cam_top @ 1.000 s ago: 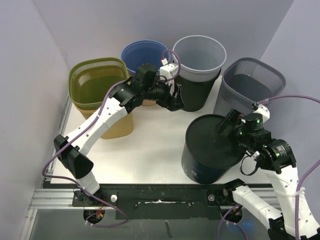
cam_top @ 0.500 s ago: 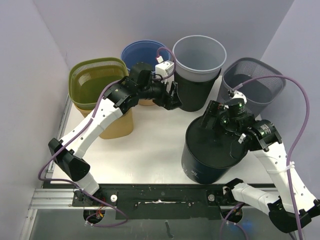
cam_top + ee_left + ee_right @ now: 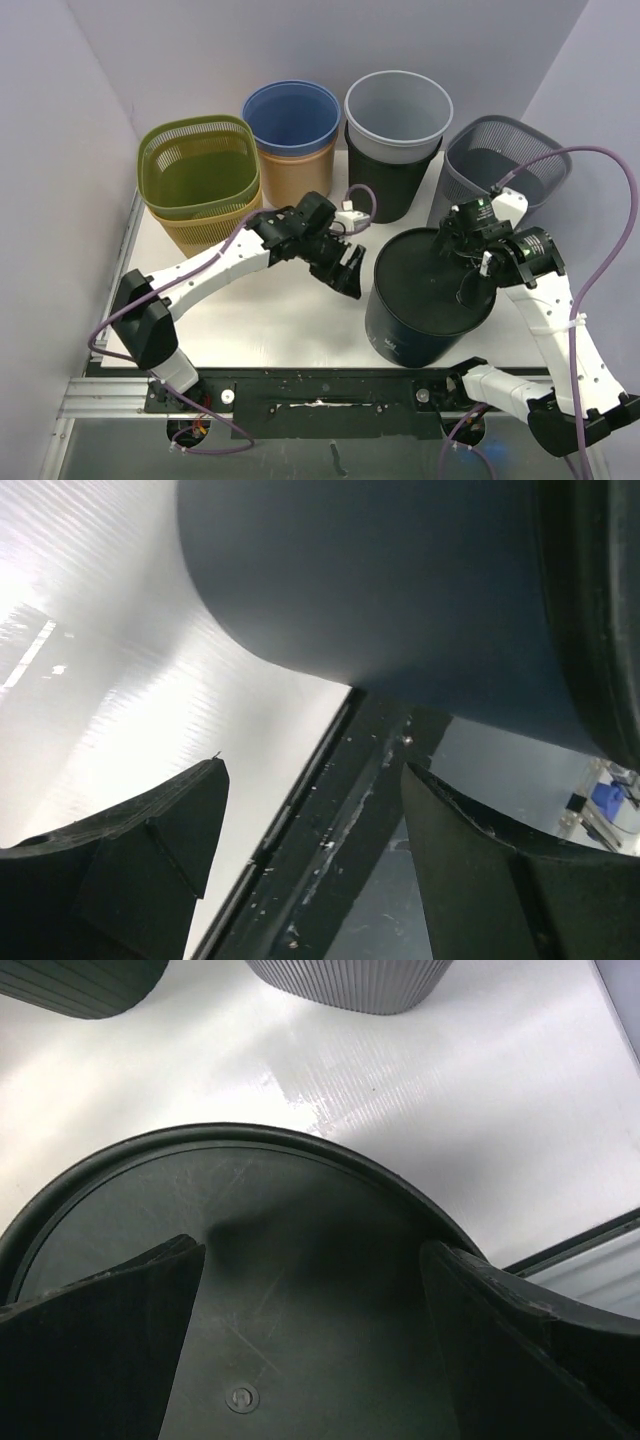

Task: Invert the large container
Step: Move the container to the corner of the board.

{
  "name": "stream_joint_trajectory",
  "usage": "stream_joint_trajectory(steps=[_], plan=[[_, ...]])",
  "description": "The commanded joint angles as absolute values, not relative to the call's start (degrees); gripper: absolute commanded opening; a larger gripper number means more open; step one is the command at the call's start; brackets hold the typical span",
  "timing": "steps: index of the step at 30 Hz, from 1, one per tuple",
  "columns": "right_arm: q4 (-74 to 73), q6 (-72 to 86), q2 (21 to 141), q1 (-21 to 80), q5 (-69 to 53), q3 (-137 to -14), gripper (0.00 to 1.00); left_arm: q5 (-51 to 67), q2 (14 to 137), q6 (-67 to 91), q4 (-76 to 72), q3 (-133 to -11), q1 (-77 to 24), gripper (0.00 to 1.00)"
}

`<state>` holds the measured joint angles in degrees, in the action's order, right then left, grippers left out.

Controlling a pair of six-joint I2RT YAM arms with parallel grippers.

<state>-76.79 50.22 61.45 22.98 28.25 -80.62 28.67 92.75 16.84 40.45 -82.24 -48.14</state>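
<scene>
Container [image 3: 425,295] is sitting mouth-down at the near-right of the table [image 3: 270,310], flat base facing up, wall nearly reaching the near edge. Back row, L to R: olive basket [image 3: 198,170] nesting in a tan basket [image 3: 215,250]; blue bin [image 3: 292,115] nesting in a tan bin [image 3: 295,175]; grey bin [image 3: 397,108] nesting in a black bin [image 3: 390,185]; mesh basket [image 3: 505,155] standing alone by the R wall. Left gripper [image 3: 345,268] is hanging just left of the container's wall, fingers spread, gripping nothing. Right gripper [image 3: 452,243] is hanging over the far part of the base, fingers spread wide; probably not touching, tho the wrist view isn't settling it. Bare table is showing btwn back row and container, and more to its left.
</scene>
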Motion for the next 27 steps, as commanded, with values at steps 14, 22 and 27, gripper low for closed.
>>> stream_joint_trajectory(steps=[14,22,27], plan=[[-60.3,40.8,58.3,22.7,25.5,-102.1,0.97,38.3,115.9,33.5,9.4,-100.4,-57.4,0.69],[-60.5,43.0,57.9,22.7,23.8,-98.1,0.97,39.1,126.7,34.5,11.6,-115.2,-59.4,0.67],[-60.4,43.7,57.5,22.6,24.9,-95.6,0.97,40.7,128.0,36.7,7.6,-115.3,-60.2,0.67]])
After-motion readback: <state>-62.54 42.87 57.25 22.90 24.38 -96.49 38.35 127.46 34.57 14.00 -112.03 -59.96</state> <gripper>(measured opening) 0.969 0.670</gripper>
